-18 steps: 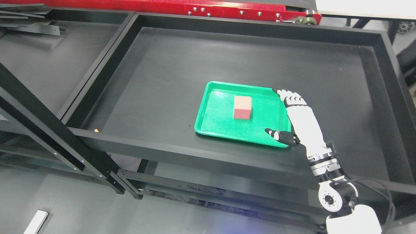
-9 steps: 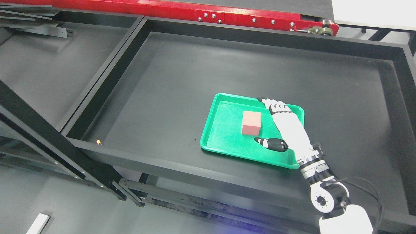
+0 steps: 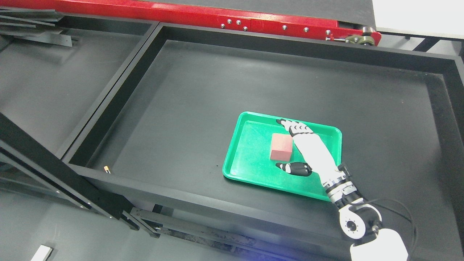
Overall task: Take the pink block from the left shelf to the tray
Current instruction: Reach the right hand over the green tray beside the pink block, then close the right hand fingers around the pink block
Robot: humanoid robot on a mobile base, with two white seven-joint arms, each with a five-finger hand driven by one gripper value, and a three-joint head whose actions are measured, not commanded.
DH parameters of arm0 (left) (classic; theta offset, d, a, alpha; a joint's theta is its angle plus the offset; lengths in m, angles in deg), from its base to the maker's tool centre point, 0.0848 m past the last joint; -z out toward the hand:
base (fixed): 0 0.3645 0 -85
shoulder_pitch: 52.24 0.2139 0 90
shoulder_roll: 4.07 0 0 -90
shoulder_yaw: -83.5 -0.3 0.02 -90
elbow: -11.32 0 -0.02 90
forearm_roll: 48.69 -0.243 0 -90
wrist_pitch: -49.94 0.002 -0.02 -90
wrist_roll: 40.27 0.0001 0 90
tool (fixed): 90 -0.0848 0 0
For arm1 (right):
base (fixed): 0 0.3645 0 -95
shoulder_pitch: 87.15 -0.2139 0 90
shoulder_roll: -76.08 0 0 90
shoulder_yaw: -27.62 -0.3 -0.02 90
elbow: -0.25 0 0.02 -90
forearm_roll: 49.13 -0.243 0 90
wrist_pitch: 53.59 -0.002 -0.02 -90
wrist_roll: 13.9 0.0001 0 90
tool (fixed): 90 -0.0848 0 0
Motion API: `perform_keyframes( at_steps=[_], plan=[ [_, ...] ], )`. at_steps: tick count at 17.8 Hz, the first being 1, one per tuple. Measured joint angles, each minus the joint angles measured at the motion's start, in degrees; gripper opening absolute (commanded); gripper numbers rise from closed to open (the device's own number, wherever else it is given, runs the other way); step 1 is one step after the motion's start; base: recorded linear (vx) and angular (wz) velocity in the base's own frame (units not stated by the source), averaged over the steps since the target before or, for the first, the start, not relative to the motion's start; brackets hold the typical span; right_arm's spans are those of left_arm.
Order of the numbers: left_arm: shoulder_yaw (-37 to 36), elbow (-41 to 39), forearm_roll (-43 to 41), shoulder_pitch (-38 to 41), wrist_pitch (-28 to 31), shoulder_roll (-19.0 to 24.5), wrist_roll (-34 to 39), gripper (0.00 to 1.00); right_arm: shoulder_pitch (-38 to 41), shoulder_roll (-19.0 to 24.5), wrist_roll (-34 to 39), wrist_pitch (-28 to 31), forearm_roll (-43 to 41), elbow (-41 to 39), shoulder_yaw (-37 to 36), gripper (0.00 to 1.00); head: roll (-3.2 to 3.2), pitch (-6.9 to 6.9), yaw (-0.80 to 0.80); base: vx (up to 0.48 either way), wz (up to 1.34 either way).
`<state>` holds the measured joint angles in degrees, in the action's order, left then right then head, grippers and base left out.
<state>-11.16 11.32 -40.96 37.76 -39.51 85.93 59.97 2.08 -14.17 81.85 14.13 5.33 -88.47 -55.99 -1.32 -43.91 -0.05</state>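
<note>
Reaching in from the lower right, the right arm extends over the green tray (image 3: pixel 250 170), which lies flat on the black shelf surface (image 3: pixel 203 98).

Right hand (image 3: pixel 295 148): positioned above the right half of the tray. The fingers (image 3: pixel 290 125) are extended toward the tray's far rim and lie along the right side of the pink block (image 3: pixel 281 151). The thumb (image 3: pixel 291 168) is spread away from the fingers and points left, just in front of the block's near face. The hand is wide and holds nothing. Whether a finger touches the block's right side cannot be determined.

Pink block: resting upright on the tray floor, roughly at the tray's middle, between the fingers and the thumb. Its top face is lighter than its near face.

Tray: placed toward the near right portion of the shelf, clear of the raised black border.

Other items: a small brass-coloured part (image 3: pixel 107 168) lies at the near left corner of the shelf, well apart from the tray. A red beam (image 3: pixel 181 16) with bolts runs along the far edge. A second black shelf (image 3: pixel 54 79) adjoins on the left.

Left arm: outside the camera's view.
</note>
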Motion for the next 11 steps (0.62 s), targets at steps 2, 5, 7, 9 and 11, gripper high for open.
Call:
perform_keyframes(
  at_steps=[2, 5, 7, 9, 11],
  plan=[
    [0.0, 0.0, 0.0, 0.0, 0.0, 0.0, 0.0, 1.0, -1.0, 0.06, 0.47, 0.0, 0.03, 1.01, 0.41, 0.98, 0.0, 0.0, 0.0, 0.067, -0.02],
    [0.0, 0.0, 0.0, 0.0, 0.0, 0.0, 0.0, 1.0, -2.06, 0.1, 0.89, 0.02, 0.4, 2.49, 0.87, 0.98, 0.0, 0.0, 0.0, 0.056, -0.03],
    [0.0, 0.0, 0.0, 0.0, 0.0, 0.0, 0.0, 1.0, -2.5, 0.11, 0.91, 0.02, 1.31, 3.35, 1.23, 0.98, 0.0, 0.0, 0.0, 0.05, -0.01],
    [0.0, 0.0, 0.0, 0.0, 0.0, 0.0, 0.0, 1.0, -2.73, 0.14, 0.93, 0.08, 2.14, 4.09, 1.6, 0.98, 0.0, 0.0, 0.0, 0.031, 0.0],
    [0.0, 0.0, 0.0, 0.0, 0.0, 0.0, 0.0, 1.0, -2.8, 0.17, 0.95, 0.15, 2.81, 4.71, 1.95, 0.98, 0.0, 0.0, 0.0, 0.011, 0.0]
  ],
)
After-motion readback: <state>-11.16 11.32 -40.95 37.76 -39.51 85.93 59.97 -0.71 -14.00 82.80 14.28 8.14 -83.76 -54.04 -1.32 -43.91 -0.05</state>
